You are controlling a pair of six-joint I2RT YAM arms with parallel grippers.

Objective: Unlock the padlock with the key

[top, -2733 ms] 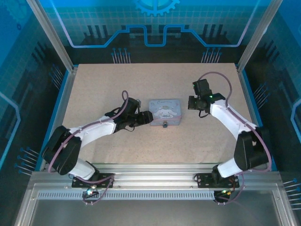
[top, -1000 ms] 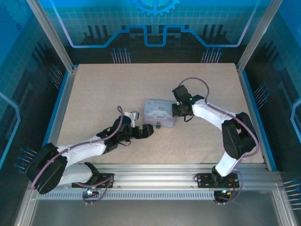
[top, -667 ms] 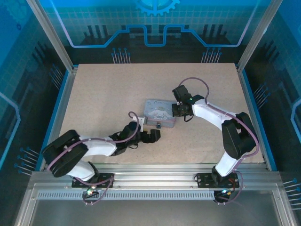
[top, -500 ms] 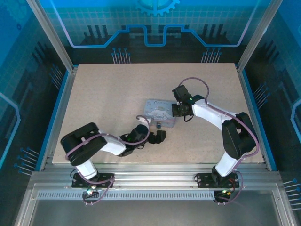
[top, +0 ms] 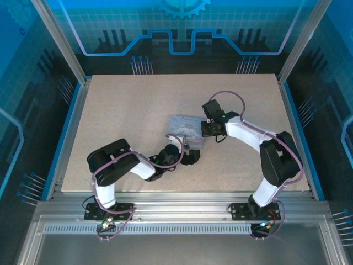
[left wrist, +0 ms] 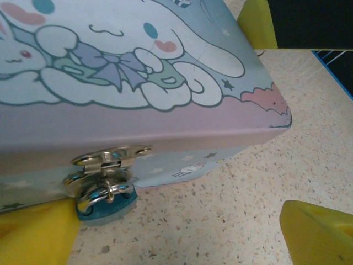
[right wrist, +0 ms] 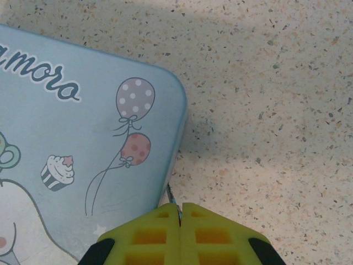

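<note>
The padlock (left wrist: 105, 200), a small teal body with a silver shackle, hangs from the hasp (left wrist: 108, 157) on the front of the pastel cartoon tin (left wrist: 138, 66) and rests on the table. My left gripper (left wrist: 176, 234) is open in front of the tin, its yellow fingers (left wrist: 33, 234) wide apart. The padlock lies just inside the left-hand one. My right gripper (right wrist: 180, 213) is shut on the key (right wrist: 170, 194), a thin dark sliver poking out beside the tin's right edge (right wrist: 177, 132). From above, the left gripper (top: 191, 157) is in front of the tin and the right gripper (top: 204, 130) at its right side.
The speckled beige table (top: 127, 105) has free room to the left of the tin and behind it. Metal frame posts (top: 62, 47) and blue side walls border it. The folded left arm (top: 118, 163) lies low near the front edge.
The left arm has swung right along the tin's front, and its gripper now faces the padlock. The right arm has held still at the tin's right side for the last second.
</note>
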